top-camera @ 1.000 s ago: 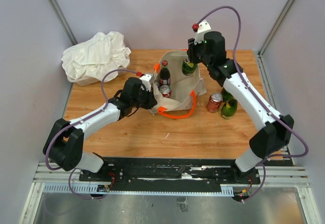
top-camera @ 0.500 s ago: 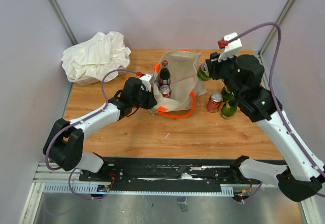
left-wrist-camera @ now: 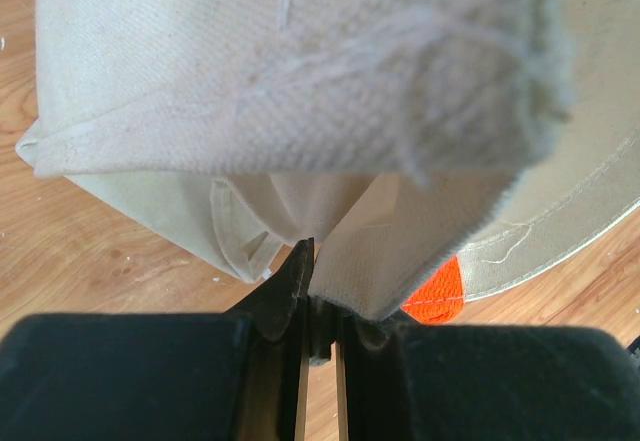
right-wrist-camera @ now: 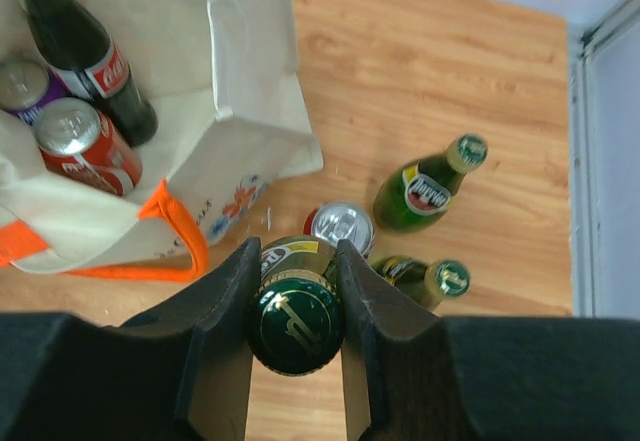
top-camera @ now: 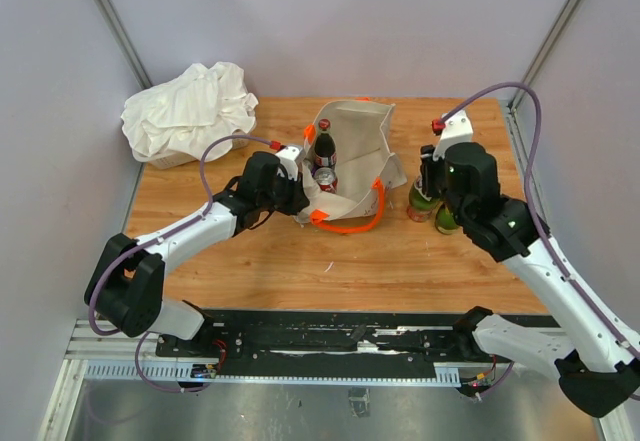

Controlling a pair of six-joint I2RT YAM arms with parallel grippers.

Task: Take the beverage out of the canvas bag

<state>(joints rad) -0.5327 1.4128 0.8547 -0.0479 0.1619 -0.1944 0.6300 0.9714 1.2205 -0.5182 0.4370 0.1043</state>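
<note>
Right wrist, right gripper point(right-wrist-camera: 297, 261) clamps bottle point(right-wrist-camera: 296, 323) (green)

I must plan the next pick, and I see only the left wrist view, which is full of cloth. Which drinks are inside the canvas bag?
Observer: The right wrist view looks into the canvas bag. It holds a cola bottle, a red can and a purple can.
Operator: Is the right hand free?
Observer: No. The right hand is shut on a green bottle at its neck, outside the bag.
Operator: What is beside the bag?
Observer: On the table, right of the bag, are two other green bottles and a third can.
</note>
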